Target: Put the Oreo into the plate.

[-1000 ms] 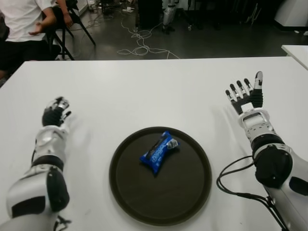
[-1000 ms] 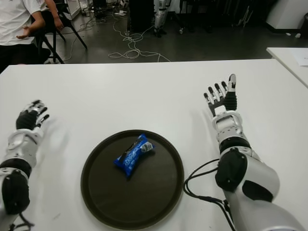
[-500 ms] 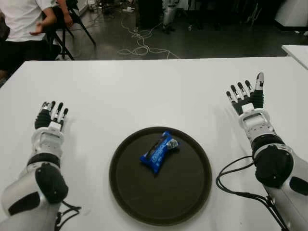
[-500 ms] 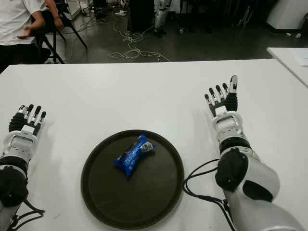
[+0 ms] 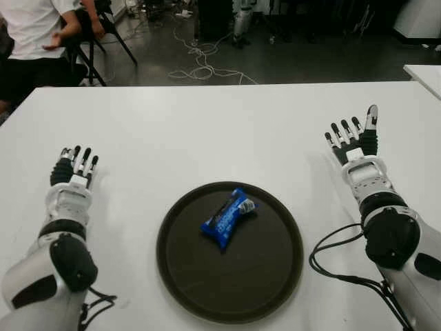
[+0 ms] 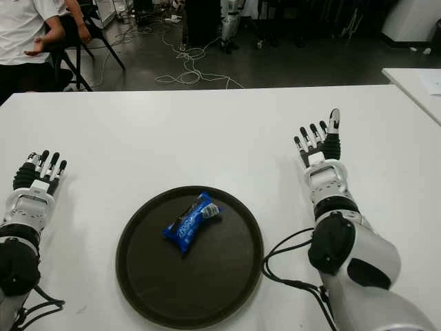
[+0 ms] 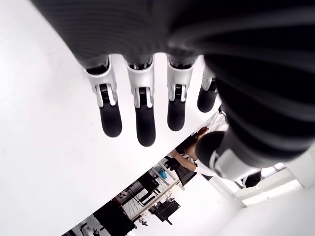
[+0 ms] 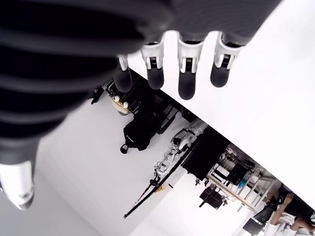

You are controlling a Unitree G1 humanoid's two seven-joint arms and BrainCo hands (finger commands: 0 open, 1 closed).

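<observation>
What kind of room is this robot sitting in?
Probably a robotics lab or workshop. Loose cables trail across the dark floor behind the white table, another robot's legs stand at the back, and a seated person waits nearby.

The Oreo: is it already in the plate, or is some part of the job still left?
Done: the Oreo lies inside the plate, near its middle. In hand: nothing. The left hand shows left of the plate and the right hand right of it, both with fingers spread and clear of the pack. Left: nothing visible, it seems.
</observation>
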